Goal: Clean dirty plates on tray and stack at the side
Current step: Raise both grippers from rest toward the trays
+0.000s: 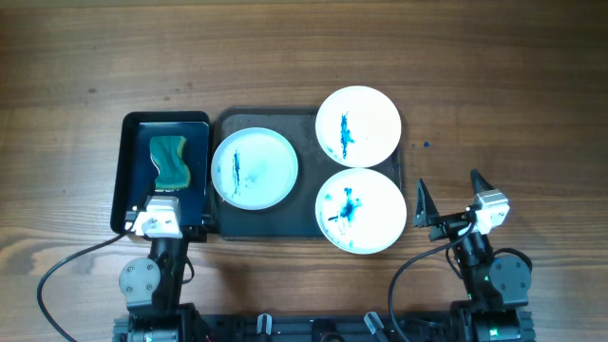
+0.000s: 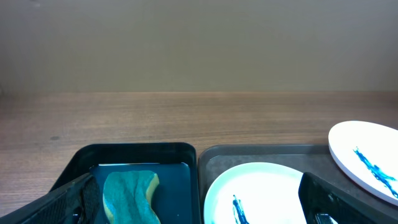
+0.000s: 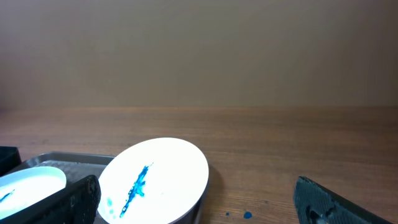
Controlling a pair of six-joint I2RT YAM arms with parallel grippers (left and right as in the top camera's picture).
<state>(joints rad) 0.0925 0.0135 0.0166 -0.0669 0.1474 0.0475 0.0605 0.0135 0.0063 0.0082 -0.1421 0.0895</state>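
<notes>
Left fingers [image 2: 69, 202]: spread wide, nothing between them. In the left wrist view one dark tip shows at each lower corner. They hang over the near edge of the black bin.
Right fingers [image 1: 423, 202]: spread wide too, holding nothing. They hover over bare desk just right of the tray, and the far plate shows between the tips in the right wrist view.
Sponge [image 1: 169, 161]: teal with a yellow side, lying flat in the black bin, just ahead of the left fingers.
Black bin [image 1: 128, 171]: small and glossy, set against the tray's left side.
Tray [image 1: 306, 220]: dark grey and flat, in the middle of the desk, with all three plates on it.
Left plate [image 1: 255, 168]: white, with a short blue streak left of its centre. It sits at the tray's left end.
Far plate [image 1: 358, 125]: white, with a blue streak down its middle. It sits at the tray's far right corner, its rim reaching past the far edge.
Near plate [image 1: 361, 210]: white and the most smeared with blue. It sits at the near right corner, its rim over the near edge, meeting the far plate.
Blue spots [image 1: 427, 144]: a few small ones on the wood right of the tray.
Desk [image 1: 285, 47]: brown wood grain.
</notes>
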